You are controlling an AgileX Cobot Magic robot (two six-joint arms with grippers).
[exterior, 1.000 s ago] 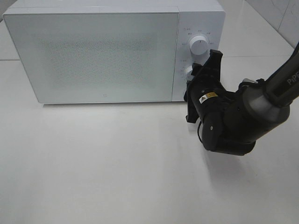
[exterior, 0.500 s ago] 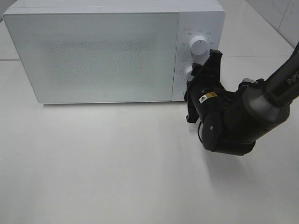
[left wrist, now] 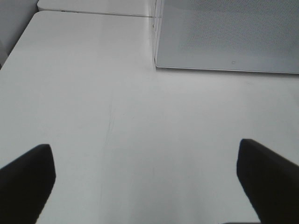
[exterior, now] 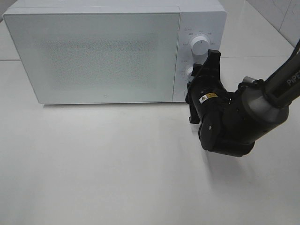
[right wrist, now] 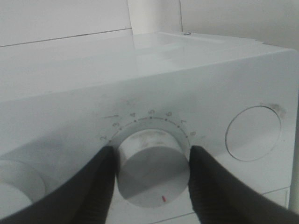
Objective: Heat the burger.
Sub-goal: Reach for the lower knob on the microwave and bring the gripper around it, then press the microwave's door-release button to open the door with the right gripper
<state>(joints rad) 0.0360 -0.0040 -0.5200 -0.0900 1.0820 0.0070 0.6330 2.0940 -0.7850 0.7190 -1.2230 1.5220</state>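
The burger is out of view. The white microwave (exterior: 108, 56) stands at the back of the table with its door shut. My right gripper (exterior: 194, 76) reaches its control panel. In the right wrist view the gripper (right wrist: 152, 158) is shut on the lower dial knob (right wrist: 153, 175), one dark finger against each side. The knob's red mark points away from the numbered scale. My left gripper (left wrist: 147, 182) hangs open over the bare table, nothing between its fingers, near the microwave's front left corner (left wrist: 159, 65). The left arm does not show in the exterior view.
A second white knob (exterior: 200, 45) sits above the gripped one on the panel. A flat round button (right wrist: 252, 133) lies beside the gripped knob. The white table (exterior: 103, 159) stretches out in front of the microwave. A tiled wall rises at the far right.
The right arm's wrist has shifted very slightly at the knob. The microwave door stays shut and the left gripper has not moved.
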